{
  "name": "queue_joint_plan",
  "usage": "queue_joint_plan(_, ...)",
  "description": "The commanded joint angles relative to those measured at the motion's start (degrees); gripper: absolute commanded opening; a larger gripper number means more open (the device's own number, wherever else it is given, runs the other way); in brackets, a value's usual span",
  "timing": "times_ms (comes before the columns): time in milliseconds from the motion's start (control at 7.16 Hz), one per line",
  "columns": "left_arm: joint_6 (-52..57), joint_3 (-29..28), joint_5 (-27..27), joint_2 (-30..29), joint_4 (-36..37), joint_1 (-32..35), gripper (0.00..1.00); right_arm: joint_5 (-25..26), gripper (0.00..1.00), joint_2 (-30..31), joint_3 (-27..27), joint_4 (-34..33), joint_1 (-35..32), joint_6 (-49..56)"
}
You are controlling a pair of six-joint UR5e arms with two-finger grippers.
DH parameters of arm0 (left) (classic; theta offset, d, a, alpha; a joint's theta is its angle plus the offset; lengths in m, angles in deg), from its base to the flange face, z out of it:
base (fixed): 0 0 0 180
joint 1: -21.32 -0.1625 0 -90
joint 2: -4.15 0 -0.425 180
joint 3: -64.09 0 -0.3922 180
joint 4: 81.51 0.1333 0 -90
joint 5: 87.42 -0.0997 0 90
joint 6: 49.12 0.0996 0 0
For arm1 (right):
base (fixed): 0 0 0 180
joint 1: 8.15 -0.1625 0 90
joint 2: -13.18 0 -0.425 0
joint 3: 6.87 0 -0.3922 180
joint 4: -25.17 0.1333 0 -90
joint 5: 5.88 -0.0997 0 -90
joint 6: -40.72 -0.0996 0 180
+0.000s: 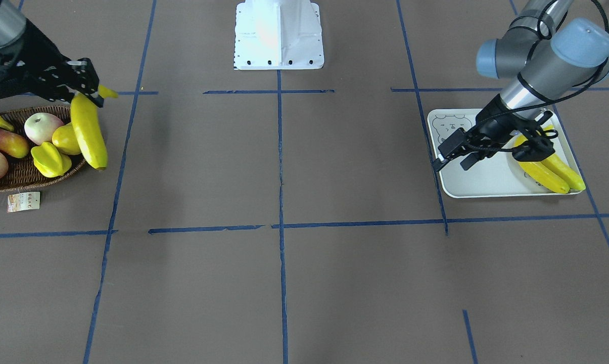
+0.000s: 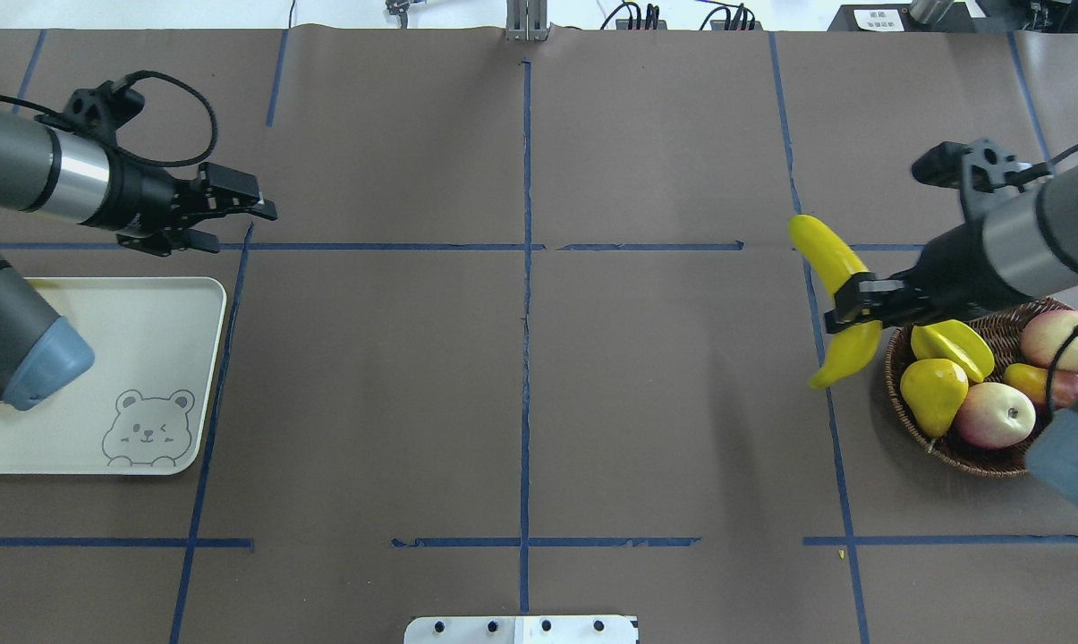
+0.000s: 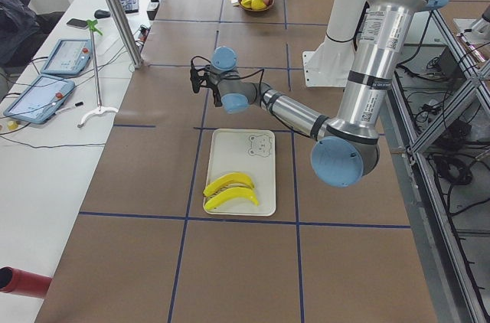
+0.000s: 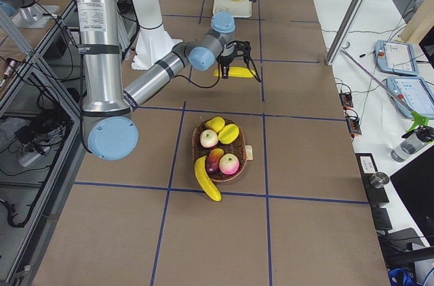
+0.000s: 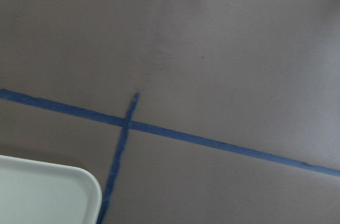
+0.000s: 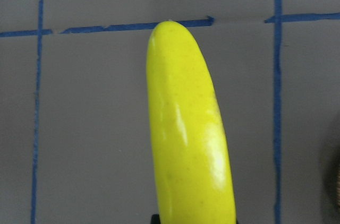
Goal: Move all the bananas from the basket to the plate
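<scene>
Right pincer [image 2: 850, 306]: clamped on a banana [image 2: 823, 253], lifted at 9 o'clock of the basket [image 2: 950, 453], overhead view.
Plate [image 1: 486, 178]: two bananas [image 1: 542, 176] lying side by side.
Left pincer [image 2: 254, 213]: spread, empty, above surface [image 2: 521, 402] at plate's 1 o'clock.

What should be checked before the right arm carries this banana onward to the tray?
1. Grip: right jaws shut around the long glossy yellow plastic banana mid-length: ok.
2. Banana lifted outside the dark-brown woven wicker basket: ok.
3. Left jaws open and empty: ok.
4. Bare room on the pale rectangular bear-face tray beside two bananas: ok.
5. Basket emptied of bananas: not ok, one banana lies at its rim.
</scene>
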Motion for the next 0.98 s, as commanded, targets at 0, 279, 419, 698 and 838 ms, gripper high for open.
queue_joint_plan(0, -5.5, 0.0, -0.2, -5.9, -0.1, -2.4, 1.0, 8.5, 0.04, -9.7, 1.4, 0.0, 9.4, -12.5)
queue_joint_plan(279, -8.5, 0.4, -0.2, -9.8, -0.1, -4.4, 1.0, 15.6, 0.04, -15.2, 2.4, 3.7, 16.2, -19.8)
queue_joint_plan(419, -12.0, 0.3, -0.3, -12.1, -0.1, -5.9, 1.0, 19.3, 0.04, -17.3, 4.2, 7.6, 19.1, -22.8)
queue_joint_plan(698, -18.4, 0.4, -1.5, -14.7, 0.2, -8.9, 1.0, 25.0, 0.04, -22.5, 8.6, 10.0, 22.8, -24.7)
queue_joint_plan(838, -19.7, 0.2, -1.6, -15.9, 0.5, -10.8, 1.0, 26.9, 0.04, -24.5, 9.9, 10.0, 23.7, -25.9)
